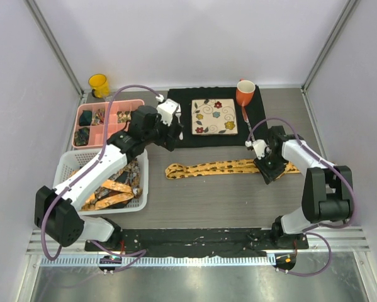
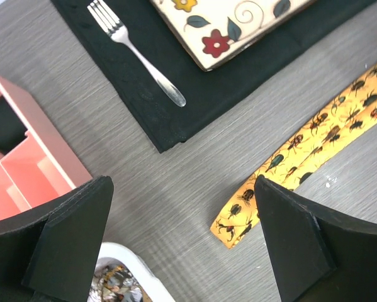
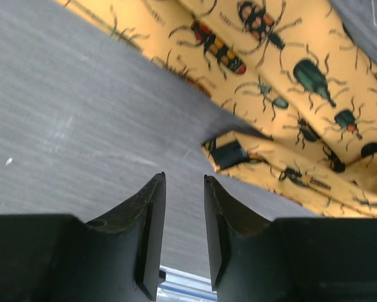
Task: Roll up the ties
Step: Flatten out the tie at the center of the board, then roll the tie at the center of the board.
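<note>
**Necktie on desk: laid flat, roll not yet begun**

Item: one yellow tie (image 1: 219, 167), printed with beetles. It lies lengthwise across the middle of the desk (image 1: 207, 201), just in front of the black placemat (image 1: 213, 141). The blunt end is to the left; the right end is doubled over in loose folds. More ties (image 1: 112, 189) are heaped in the white basket (image 1: 68, 165) at the left.

Step, as judged: the strip is spread out and no coil is formed, so rolling is about to start from the right end.

Next move, as judged: pinch the folded end, turn it over on itself and work leftward, with the other arm steadying the strip.

Grippers: the left gripper (image 2: 183, 195) is spread to its widest and empty, above bare desk, with the blunt end close by its right finger. The right gripper (image 3: 183, 182) shows only a slim gap with nothing in it, low over the desk just short of the folds. Contact with the fabric cannot be told.
</note>
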Tool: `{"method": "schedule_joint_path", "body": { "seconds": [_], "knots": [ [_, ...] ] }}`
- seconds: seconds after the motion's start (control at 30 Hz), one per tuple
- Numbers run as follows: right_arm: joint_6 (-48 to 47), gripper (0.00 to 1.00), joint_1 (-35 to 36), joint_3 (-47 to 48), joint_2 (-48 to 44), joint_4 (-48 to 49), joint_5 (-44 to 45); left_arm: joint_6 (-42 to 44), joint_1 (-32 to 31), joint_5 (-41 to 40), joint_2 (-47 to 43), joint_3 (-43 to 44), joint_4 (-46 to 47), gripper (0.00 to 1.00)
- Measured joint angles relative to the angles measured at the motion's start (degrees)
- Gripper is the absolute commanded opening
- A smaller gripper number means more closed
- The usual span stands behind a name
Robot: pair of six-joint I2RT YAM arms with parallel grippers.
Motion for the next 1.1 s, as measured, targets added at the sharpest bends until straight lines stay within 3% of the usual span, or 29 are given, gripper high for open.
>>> {"method": "schedule_joint_path", "body": {
  "seconds": [0.23, 0.3, 0.47, 0.8, 1.0, 1.03, 1.1],
  "knots": [
    [2.6, 0.32, 0.8, -1.0, 4.6, 6.3, 3.0, -3.3, 1.7, 0.3, -2.3, -2.1, 1.7, 1.0],
    [3.0, 0.26, 0.8, -1.3, 5.0, 7.2, 4.0, -3.5, 1.7, 0.6, -3.6, -4.0, 2.8, 1.0],
    [3.4, 0.01, 1.4, -2.0, 4.8, 8.2, 6.1, -3.4, 1.7, 1.8, -6.8, -7.8, 5.4, 1.0],
    [2.9, 0.01, -0.1, -1.2, 2.6, 6.4, 8.6, 2.0, 1.7, 6.8, -6.8, -7.8, 6.0, 0.96],
    [-1.8, 0.01, -12.7, 9.7, -1.1, 2.1, 8.0, 9.8, 1.7, 13.1, -5.6, -7.7, 2.6, 0.85],
    [-2.6, 0.11, -14.9, 11.3, -0.9, 2.1, 8.0, 10.8, 1.7, 14.0, -5.0, -7.7, 2.2, 0.84],
    [-4.9, 0.21, -20.4, 14.5, 0.5, 2.0, 8.0, 13.2, 1.3, 15.5, -3.1, -7.7, 1.5, 0.81]
  ]
}}
